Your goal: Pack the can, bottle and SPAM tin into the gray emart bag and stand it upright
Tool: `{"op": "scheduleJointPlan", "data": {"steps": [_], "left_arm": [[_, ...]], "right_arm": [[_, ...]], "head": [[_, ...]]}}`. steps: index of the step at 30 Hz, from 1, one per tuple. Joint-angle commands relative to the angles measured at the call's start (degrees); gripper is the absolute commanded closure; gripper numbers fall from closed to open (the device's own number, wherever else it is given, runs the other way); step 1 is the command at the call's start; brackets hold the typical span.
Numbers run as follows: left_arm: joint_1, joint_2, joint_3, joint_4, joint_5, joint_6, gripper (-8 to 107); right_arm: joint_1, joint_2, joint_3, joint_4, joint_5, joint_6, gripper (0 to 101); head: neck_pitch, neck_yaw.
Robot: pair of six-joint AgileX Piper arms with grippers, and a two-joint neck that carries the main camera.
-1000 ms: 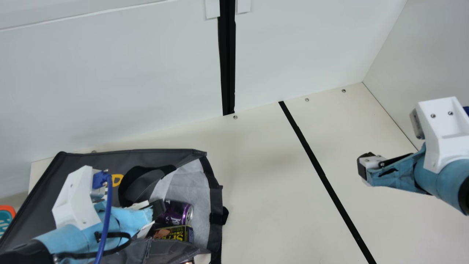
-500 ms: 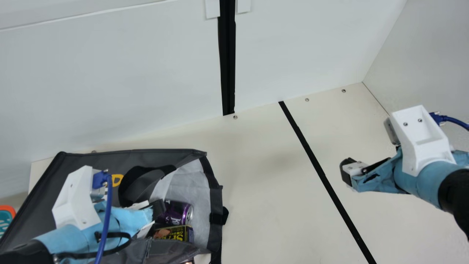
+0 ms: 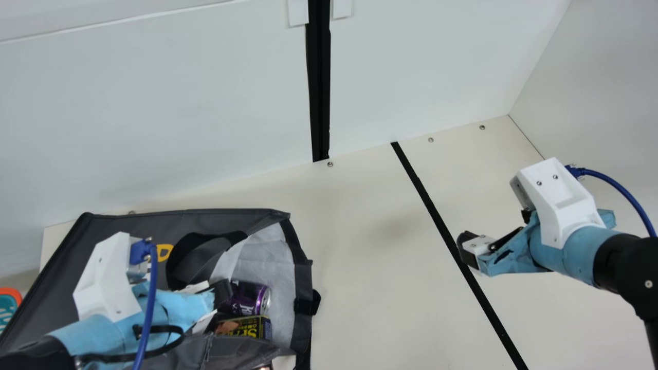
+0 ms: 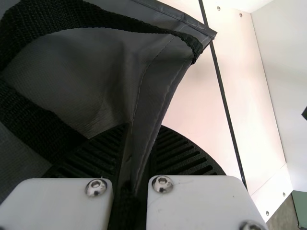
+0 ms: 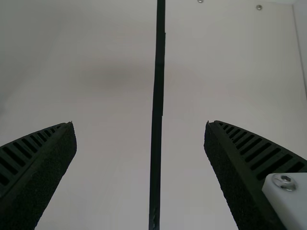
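Note:
The gray bag (image 3: 231,218) lies on its side at the table's left, its mouth facing right. Inside the mouth are the purple can (image 3: 250,298) and the SPAM tin (image 3: 247,327); a bit of something reddish at the bottom edge is too hidden to name. My left gripper (image 3: 222,294) is at the bag's mouth beside the can. In the left wrist view my left gripper (image 4: 136,158) is shut on a fold of the gray bag (image 4: 158,91). My right gripper (image 3: 468,250) hangs over the black stripe, right of the bag; in the right wrist view my right gripper (image 5: 140,139) stands wide open, nothing between its fingers.
A black stripe (image 3: 437,210) crosses the cream table (image 3: 370,267) right of the bag. A white wall (image 3: 154,113) rises behind, another at the right. An orange and teal object (image 3: 9,306) sits at the far left edge.
My right arm has moved left across the table, bringing its gripper over the black stripe. My left arm, the bag and the things in its mouth have stayed still.

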Motion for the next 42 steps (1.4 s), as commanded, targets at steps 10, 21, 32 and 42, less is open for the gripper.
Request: {"op": "scheduleJointPlan", "data": {"steps": [10,21,32,42], "left_arm": [[0.0,0.0,0.0,0.0,0.0,0.0,107],[0.0,0.0,0.0,0.0,0.0,0.0,107],[0.0,0.0,0.0,0.0,0.0,0.0,107],[0.0,0.0,0.0,0.0,0.0,0.0,107]], "right_arm": [[-0.1,3.2,2.8,9.1,0.8,-7.9,6],[2.4,6.2,5.9,15.4,0.5,-14.4,6],[5.0,8.9,8.8,21.7,1.1,-21.9,6],[9.2,12.0,10.8,25.5,-0.1,-26.3,6]], "head": [[-1.3,0.0],[-1.3,0.0],[-1.3,0.0],[-1.3,0.0]]}}
